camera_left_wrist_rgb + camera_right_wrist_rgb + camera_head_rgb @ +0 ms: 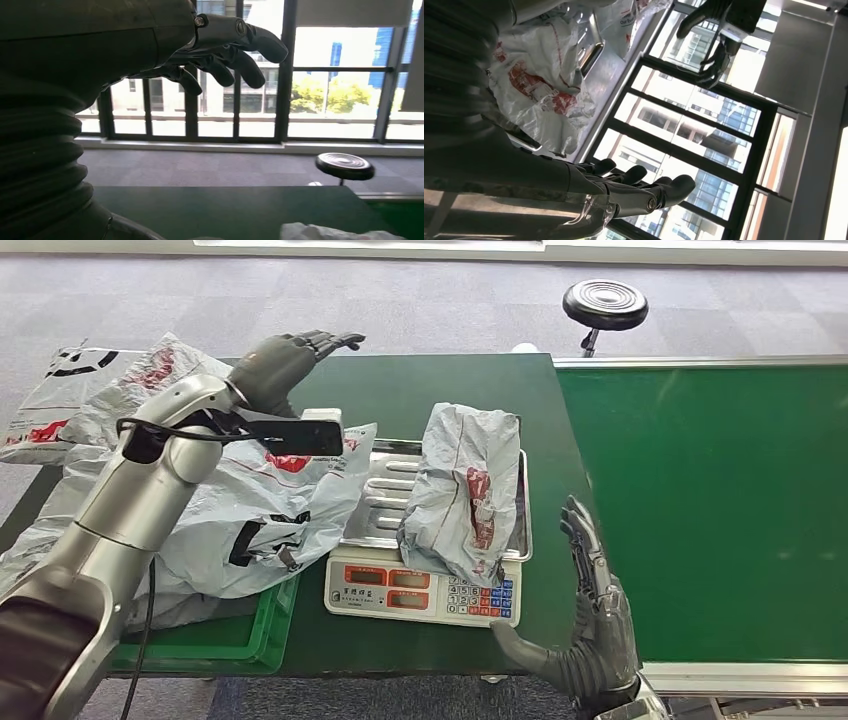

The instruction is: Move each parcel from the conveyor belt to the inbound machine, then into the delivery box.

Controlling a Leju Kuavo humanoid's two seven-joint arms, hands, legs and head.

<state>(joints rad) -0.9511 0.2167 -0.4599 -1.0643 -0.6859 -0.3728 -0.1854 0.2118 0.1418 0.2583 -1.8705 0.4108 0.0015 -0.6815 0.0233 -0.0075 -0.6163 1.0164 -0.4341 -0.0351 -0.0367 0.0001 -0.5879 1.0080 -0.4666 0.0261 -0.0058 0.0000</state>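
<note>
Right hand sits low by the near table edge, palm turned toward the scale, fingers straight and spread, thumb out, holding nothing. One grey parcel with red print lies on the steel pan of the weighing scale, just beside this hand on its thumb side, not touching it. Right wrist view shows the same crinkled parcel close past the extended fingers.

Left hand is raised over the far part of the dark green table, fingers reaching forward and slightly curled, apart, nothing in it. Left wrist view: fingers hang in the air against the windows, gripping nothing; a white corner of a parcel shows below them. The scale parcel is well apart from this hand, on its thumb side and nearer the robot.

Count: one parcel on the scale. A heap of grey and white bags lies under the left forearm, spilling over a green crate; can't tell how many, at least three. One scale, one crate.

Green conveyor belt runs just beyond the right hand's outer side. One round black stool stands on the carpet beyond the table.
</note>
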